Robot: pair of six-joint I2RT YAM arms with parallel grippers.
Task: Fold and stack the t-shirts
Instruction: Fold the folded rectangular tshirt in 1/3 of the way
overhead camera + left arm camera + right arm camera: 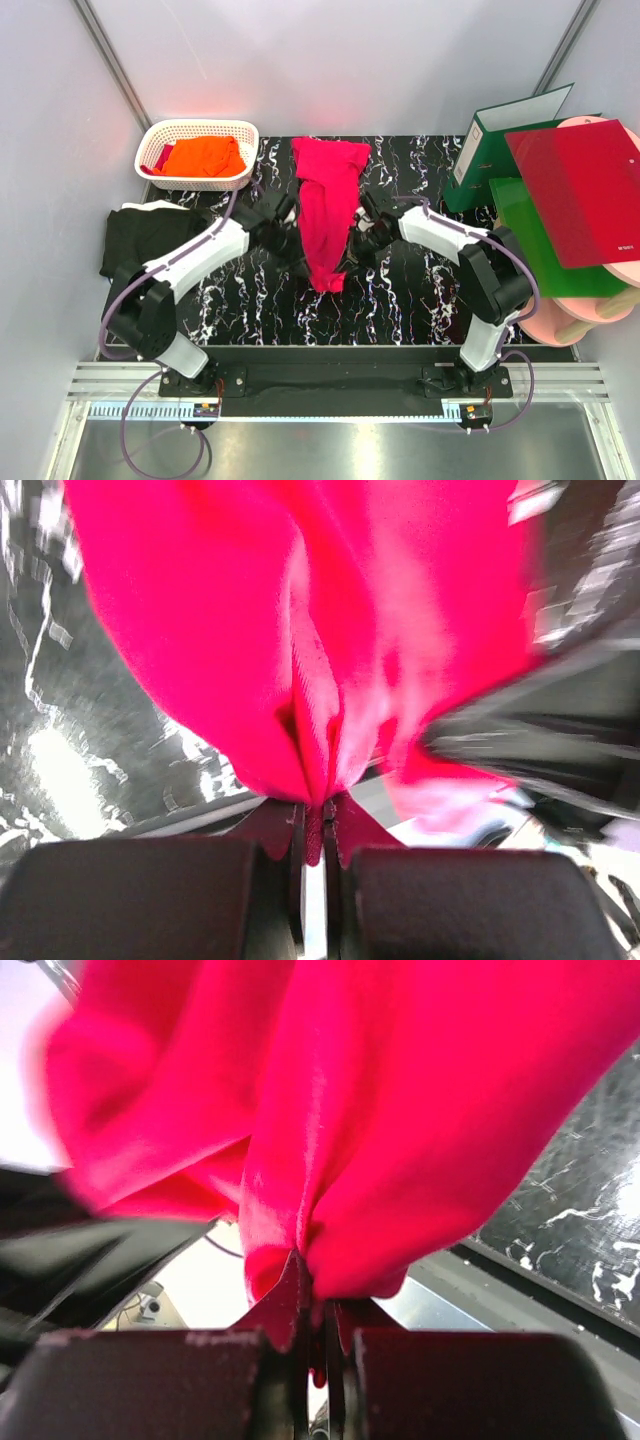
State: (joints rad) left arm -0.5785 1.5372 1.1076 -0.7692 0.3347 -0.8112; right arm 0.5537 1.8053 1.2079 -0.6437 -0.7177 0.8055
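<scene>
The crimson-pink t-shirt [325, 205] hangs bunched in a long strip over the middle of the black marbled table [400, 290]. My left gripper [290, 232] is shut on its left edge; the cloth [300, 630] is pinched between the jaws. My right gripper [358, 232] is shut on its right edge, and the cloth [400, 1110] fills that view. The orange t-shirt [200, 155] lies in the white lattice basket [160, 135] at the back left. The black t-shirt [135, 238] lies at the table's left edge.
A green binder [500, 140] stands at the back right. A glossy red folder [585, 190] lies on a green folder [545, 250] and pink round discs [590, 315] at the right edge. Grey walls enclose the table.
</scene>
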